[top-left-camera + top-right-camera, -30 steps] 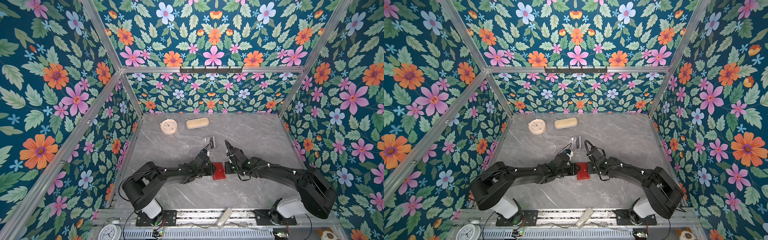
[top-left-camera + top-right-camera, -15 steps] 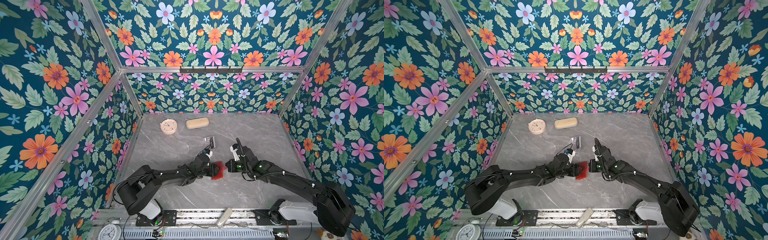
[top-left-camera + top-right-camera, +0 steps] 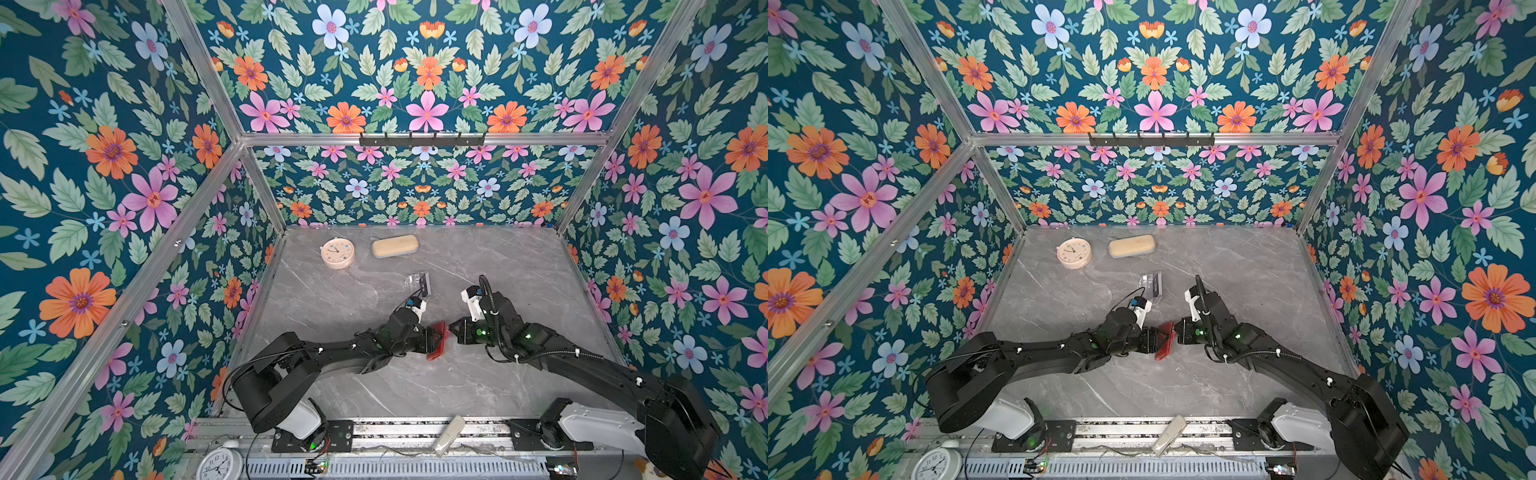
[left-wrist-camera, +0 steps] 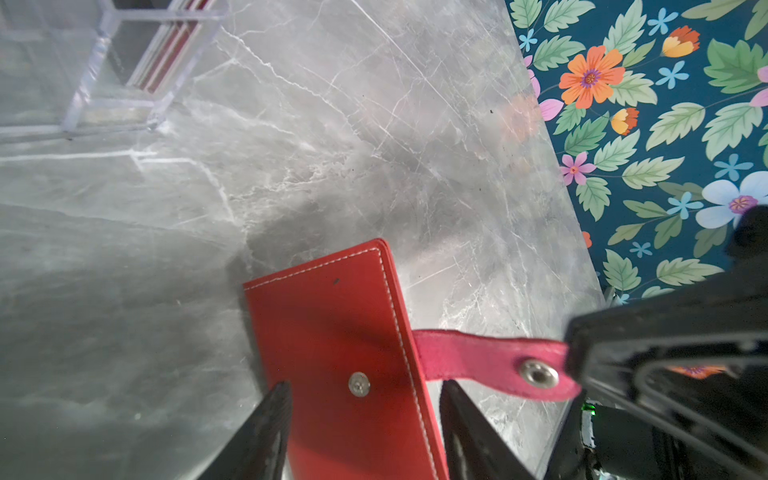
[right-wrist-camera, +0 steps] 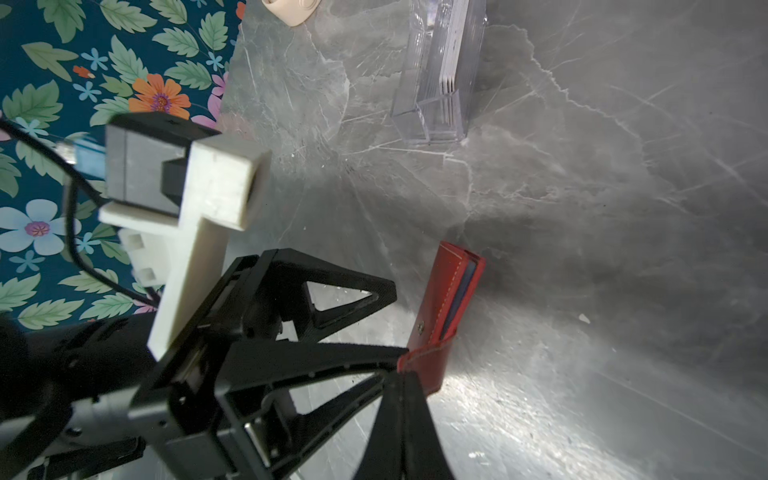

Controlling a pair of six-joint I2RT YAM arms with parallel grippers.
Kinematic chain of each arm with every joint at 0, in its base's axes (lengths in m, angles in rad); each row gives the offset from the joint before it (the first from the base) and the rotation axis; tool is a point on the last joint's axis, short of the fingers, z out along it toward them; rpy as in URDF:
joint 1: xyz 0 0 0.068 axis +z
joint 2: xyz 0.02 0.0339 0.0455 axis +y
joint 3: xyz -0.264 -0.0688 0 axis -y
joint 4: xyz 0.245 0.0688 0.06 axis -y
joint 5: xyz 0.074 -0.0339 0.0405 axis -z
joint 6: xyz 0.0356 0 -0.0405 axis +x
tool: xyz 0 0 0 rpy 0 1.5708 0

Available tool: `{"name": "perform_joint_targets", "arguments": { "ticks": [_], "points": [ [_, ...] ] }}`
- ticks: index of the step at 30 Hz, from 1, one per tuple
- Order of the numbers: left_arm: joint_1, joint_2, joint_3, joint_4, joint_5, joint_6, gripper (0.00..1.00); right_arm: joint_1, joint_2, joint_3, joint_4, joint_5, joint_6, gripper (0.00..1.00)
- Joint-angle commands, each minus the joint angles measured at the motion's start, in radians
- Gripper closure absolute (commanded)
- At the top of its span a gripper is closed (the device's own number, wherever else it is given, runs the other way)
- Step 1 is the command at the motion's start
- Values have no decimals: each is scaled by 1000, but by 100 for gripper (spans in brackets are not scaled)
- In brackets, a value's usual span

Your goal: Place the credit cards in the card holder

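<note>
The red card holder [image 3: 437, 341] [image 3: 1165, 340] stands tilted on edge at the table's front middle. Its snap strap [image 4: 478, 361] is unfastened and pulled out sideways. My right gripper [image 5: 409, 374] [image 3: 451, 328] is shut on the strap's end. My left gripper [image 4: 365, 386] [image 3: 430, 338] is open, with one finger on each side of the holder's width. A bluish layer shows inside the holder [image 5: 446, 299]. The credit cards [image 5: 451, 62] [image 4: 166, 50] stand on edge in a clear acrylic stand [image 3: 419, 282], behind both grippers.
A round pink clock [image 3: 337, 252] and a beige case [image 3: 395, 246] lie near the back wall. Flowered walls close in the grey marble table [image 3: 519, 266] on three sides. A white alarm clock [image 3: 218, 463] and a pale remote [image 3: 449, 436] sit on the front rail.
The card holder lay flat a second ago and now stands tilted on edge. My right gripper has pulled the strap out to the right. The left jaws have widened.
</note>
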Motion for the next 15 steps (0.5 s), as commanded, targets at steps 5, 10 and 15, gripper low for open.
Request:
{"name": "perform_joint_targets", "arguments": {
  "ticks": [5,10,15],
  "points": [
    [-1,7,5,42,6,19,42,1,-1,6,30,-13,12,100],
    [-2,21,3,57,23,18,44,0,2,5,34,-13,13,100],
    [-3,28,7,50,6,16,46,0,-1,7,35,-9,12,100]
  ]
}}
